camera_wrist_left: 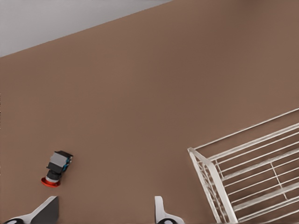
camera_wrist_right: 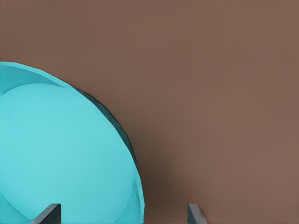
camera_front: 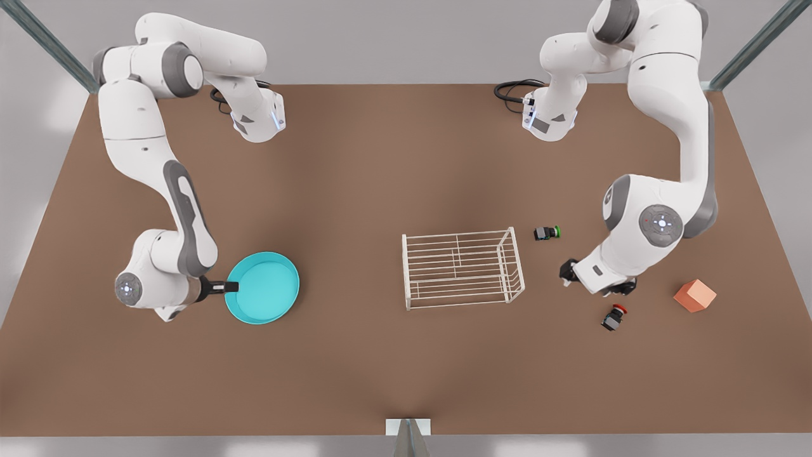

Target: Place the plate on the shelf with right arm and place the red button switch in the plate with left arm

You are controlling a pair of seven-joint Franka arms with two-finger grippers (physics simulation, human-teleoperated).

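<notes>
1. Plate (camera_front: pixel 262 287), turquoise and round, lies flat on the brown table (camera_front: pixel 355 190) at the front view's left, well apart from the white wire shelf (camera_front: pixel 462 268) at centre. The right gripper (camera_front: pixel 229 287) reaches its rim from the side, one dark finger lying over the edge; whether it has closed cannot be judged from here. At the front view's right, the left gripper (camera_front: pixel 596 281) hangs low between the green-capped switch (camera_front: pixel 547 233) and the red button switch (camera_front: pixel 615 317), with an orange-pink cube (camera_front: pixel 694 296) farther out.

2. Left wrist view: the red button switch (camera_wrist_left: pixel 56 168) lies on its side on bare table, off to one side of the spread fingertips (camera_wrist_left: pixel 46 209), which grip nothing. The shelf's raised end (camera_wrist_left: pixel 205 175) stands near. Judged from this, the gripper should centre over the switch's black body before it descends.

3. Right wrist view: the plate (camera_wrist_right: pixel 60 154) sits partly between the open fingers (camera_wrist_right: pixel 49 212), one tip over the dish, the other out over the table. A good pinch would likely take the raised rim squarely, deep enough to keep the plate level in the carry.

4. Fingers are cut off below their tips by both wrist frames, so contact with the rim is hard to make out.
</notes>
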